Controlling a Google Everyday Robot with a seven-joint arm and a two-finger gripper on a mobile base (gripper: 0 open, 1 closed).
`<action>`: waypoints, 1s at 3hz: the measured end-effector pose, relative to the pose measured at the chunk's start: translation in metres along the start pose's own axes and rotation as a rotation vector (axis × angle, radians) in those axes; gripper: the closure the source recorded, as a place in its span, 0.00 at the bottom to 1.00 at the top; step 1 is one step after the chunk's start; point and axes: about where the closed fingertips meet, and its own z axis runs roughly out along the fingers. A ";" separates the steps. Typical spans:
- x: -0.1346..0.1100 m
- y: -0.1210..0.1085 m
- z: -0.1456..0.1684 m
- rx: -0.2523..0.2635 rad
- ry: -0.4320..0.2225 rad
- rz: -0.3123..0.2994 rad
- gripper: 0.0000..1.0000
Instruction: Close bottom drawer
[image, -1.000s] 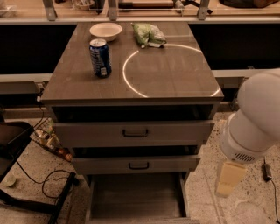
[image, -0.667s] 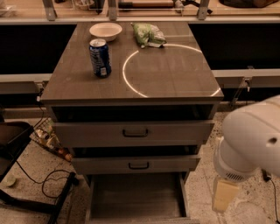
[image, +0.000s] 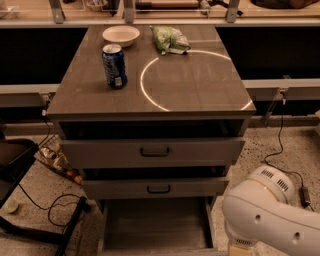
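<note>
The bottom drawer (image: 155, 225) is pulled out at the foot of the grey wood-grain cabinet. I see its long shallow grey tray, but its front panel and handle are cut off by the lower frame edge. My white arm (image: 270, 215) hangs low at the right of the tray, beside its right wall. The gripper is mostly out of view below the frame under the arm. The middle drawer (image: 157, 188) and the top drawer (image: 152, 151) each stand slightly open above it.
On the cabinet top (image: 190, 95) stand a blue soda can (image: 114, 66), a white bowl (image: 120, 35) and a green bag (image: 170, 39). A black frame (image: 15, 165) and cables (image: 50, 212) lie on the floor at left. Another cable (image: 280, 150) runs at right.
My arm has dropped lower and moved left, toward the right side of the open bottom drawer. The drawers and the things on top have not moved.
</note>
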 end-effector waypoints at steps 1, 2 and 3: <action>-0.009 0.024 0.057 -0.039 -0.030 0.004 0.00; -0.009 0.044 0.133 -0.116 -0.095 0.036 0.00; -0.009 0.046 0.134 -0.120 -0.095 0.035 0.00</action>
